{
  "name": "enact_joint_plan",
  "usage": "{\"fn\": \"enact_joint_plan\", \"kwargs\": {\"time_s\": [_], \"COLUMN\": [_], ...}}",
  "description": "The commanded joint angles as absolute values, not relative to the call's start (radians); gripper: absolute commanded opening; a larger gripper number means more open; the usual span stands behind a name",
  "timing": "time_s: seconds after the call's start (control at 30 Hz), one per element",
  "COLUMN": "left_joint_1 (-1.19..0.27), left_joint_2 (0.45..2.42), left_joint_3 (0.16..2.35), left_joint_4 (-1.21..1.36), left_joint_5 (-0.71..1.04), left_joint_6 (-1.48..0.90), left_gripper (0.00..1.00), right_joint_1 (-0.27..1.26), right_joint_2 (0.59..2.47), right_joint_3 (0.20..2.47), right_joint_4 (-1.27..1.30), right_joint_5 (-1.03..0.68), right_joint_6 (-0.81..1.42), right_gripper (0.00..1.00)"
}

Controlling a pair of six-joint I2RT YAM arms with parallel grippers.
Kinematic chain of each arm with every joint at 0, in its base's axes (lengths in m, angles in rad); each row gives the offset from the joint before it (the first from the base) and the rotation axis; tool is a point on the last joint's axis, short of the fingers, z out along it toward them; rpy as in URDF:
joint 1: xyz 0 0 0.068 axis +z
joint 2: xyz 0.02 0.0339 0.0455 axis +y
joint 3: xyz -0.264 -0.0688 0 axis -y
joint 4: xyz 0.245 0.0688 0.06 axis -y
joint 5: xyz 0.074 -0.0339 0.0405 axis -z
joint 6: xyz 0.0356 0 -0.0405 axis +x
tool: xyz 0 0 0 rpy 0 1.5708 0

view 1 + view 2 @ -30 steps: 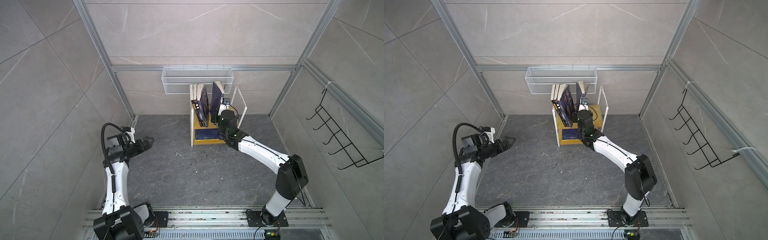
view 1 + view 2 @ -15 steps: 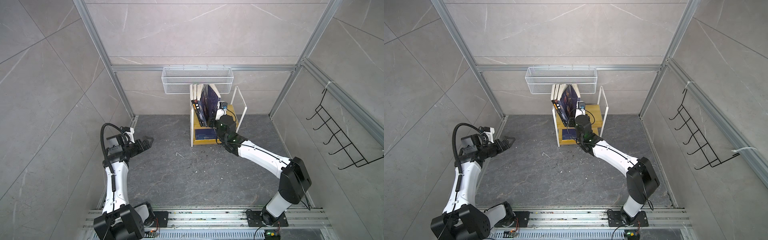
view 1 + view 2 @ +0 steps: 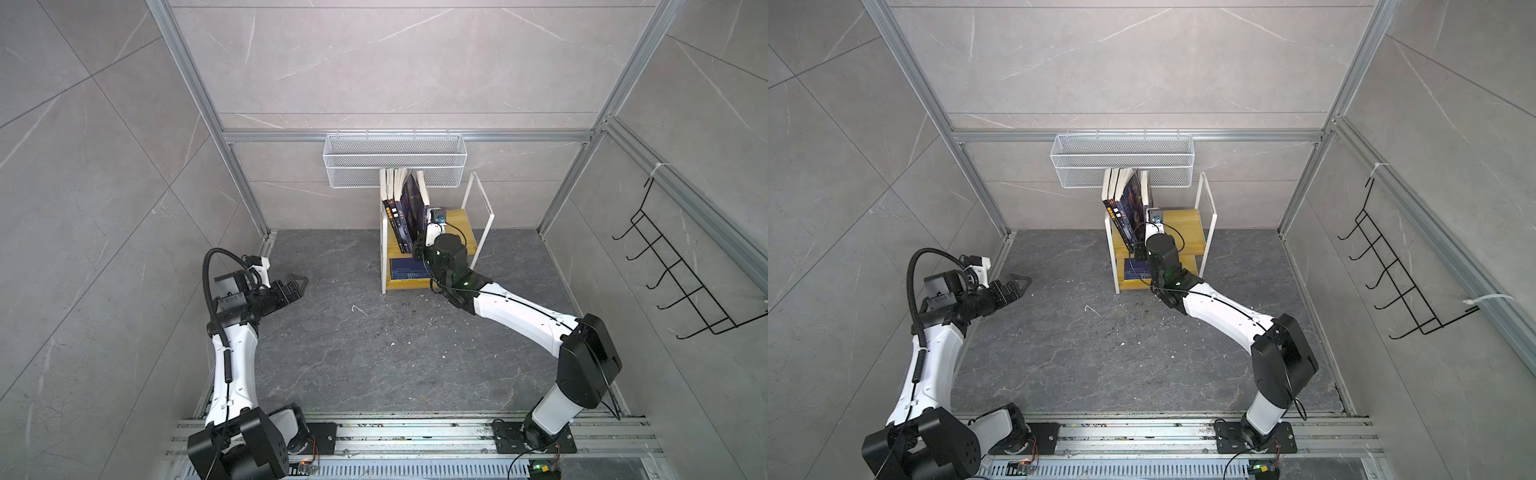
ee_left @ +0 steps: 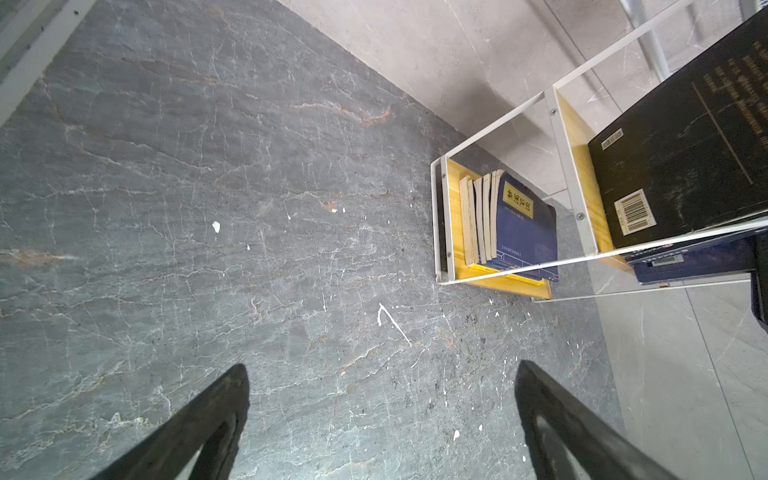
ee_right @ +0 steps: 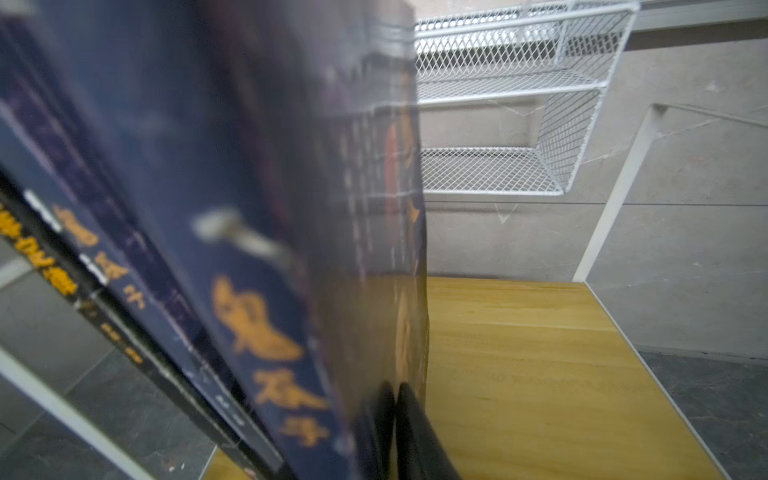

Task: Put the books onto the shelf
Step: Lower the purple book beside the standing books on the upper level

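Several books stand leaning together at the left end of the shelf's top board. More books lie stacked on the lower board. My right gripper is at the rightmost standing book, a navy one with orange calligraphy. One black finger lies against its glossy cover; the other finger is hidden by the book. My left gripper hangs open over bare floor at the left, far from the shelf, with nothing in it.
A white wire basket hangs on the back wall just above the standing books. A black hook rack is on the right wall. The right part of the top board is bare wood.
My right arm has swung the navy book left, from standing apart to leaning on the other upright books, and has drawn back a little. The left arm has not moved.
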State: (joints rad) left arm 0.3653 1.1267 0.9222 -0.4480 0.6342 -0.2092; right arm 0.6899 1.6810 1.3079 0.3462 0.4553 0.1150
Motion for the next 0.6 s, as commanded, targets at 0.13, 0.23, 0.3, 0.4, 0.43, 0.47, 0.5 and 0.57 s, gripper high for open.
{"fn": "enact_joint_plan", "kwargs": {"time_s": [0.13,0.23,0.3,0.4,0.43,0.47,0.5,0.57], "left_joint_1": [0.374,0.375,0.374,0.376,0.377,0.377,0.377,0.377], "left_joint_2": [1.111,1.111,1.111,1.11,1.112,1.111,1.111,1.109], "left_joint_3": [0.917,0.918,0.915,0.919,0.919,0.919,0.916,0.914], "left_joint_4": [-0.428,-0.43,-0.422,-0.427,-0.428,-0.428,-0.424,-0.417], "left_joint_5": [0.661,0.658,0.661,0.661,0.658,0.658,0.658,0.661], "left_joint_6": [-0.189,-0.186,-0.192,-0.192,-0.189,-0.189,-0.19,-0.196], "left_gripper": [1.0,1.0,1.0,1.0,1.0,1.0,1.0,1.0], "right_joint_1": [0.696,0.698,0.698,0.698,0.698,0.697,0.698,0.698], "right_joint_2": [1.684,1.668,1.656,1.65,1.65,1.651,1.654,1.659], "right_joint_3": [1.282,1.27,1.253,1.253,1.259,1.264,1.272,1.282], "right_joint_4": [0.296,0.279,0.287,0.288,0.288,0.284,0.282,0.282], "right_joint_5": [0.431,0.421,0.419,0.416,0.415,0.413,0.41,0.399], "right_joint_6": [0.067,0.043,0.02,-0.028,-0.042,-0.051,-0.056,-0.068], "right_gripper": [0.39,0.45,0.44,0.33,0.31,0.28,0.26,0.21]}}
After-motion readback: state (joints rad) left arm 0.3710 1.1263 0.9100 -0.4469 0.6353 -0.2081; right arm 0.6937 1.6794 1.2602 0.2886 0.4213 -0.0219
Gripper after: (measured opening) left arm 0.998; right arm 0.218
